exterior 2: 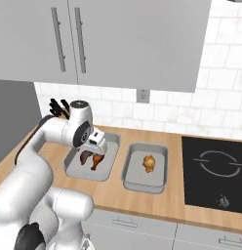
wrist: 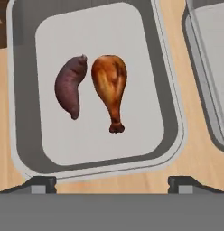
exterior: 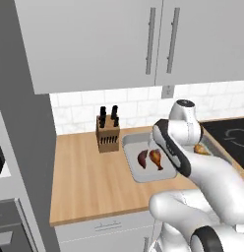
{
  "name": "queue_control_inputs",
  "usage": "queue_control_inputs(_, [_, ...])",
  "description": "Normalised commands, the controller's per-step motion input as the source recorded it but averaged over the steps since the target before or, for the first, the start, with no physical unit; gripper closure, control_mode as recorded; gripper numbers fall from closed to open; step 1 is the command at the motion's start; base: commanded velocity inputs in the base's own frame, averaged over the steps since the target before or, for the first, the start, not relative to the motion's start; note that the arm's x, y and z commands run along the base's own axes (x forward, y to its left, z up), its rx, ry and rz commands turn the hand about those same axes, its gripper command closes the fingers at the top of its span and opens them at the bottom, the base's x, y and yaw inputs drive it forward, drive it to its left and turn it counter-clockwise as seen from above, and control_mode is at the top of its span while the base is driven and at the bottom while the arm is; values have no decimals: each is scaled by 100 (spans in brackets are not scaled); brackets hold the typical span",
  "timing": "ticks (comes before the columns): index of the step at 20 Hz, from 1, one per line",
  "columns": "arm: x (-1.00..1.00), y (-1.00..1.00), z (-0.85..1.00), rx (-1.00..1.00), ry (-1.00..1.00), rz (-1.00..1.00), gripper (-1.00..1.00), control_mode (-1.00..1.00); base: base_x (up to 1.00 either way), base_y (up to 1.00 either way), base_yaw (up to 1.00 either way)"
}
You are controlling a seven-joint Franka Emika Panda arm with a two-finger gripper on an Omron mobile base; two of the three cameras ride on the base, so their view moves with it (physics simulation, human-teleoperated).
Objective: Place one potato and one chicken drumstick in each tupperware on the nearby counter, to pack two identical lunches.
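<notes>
Chicken drumstick (wrist: 110, 88) lies in tupperware (wrist: 172, 135), below spread jaws

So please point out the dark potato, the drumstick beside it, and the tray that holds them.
Dark potato (wrist: 69, 92), hand view, middle of its body.
Drumstick (wrist: 109, 81), hand view, on the fat meaty end.
Tray (wrist: 100, 168), hand view, on its near rim.

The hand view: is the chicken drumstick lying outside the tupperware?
No, the chicken drumstick lies inside the tupperware, beside the dark reddish-brown potato.
</notes>
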Motion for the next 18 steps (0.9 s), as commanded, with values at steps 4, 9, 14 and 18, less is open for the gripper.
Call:
queue_control_inputs(4, [-99, 1, 100, -1, -23, 0, -100, -100, 0, 0, 0])
queue_control_inputs(9, [-100, 0, 97, 0, -30, 0, -100, -100, 0, 0, 0])
queue_control_inputs(14, [-98, 0, 97, 0, -29, 0, -100, -100, 0, 0, 0])
queue_control_inputs(18, [-23, 0, 25, 0, -6, 0, -100, 100, -73, 1, 0])
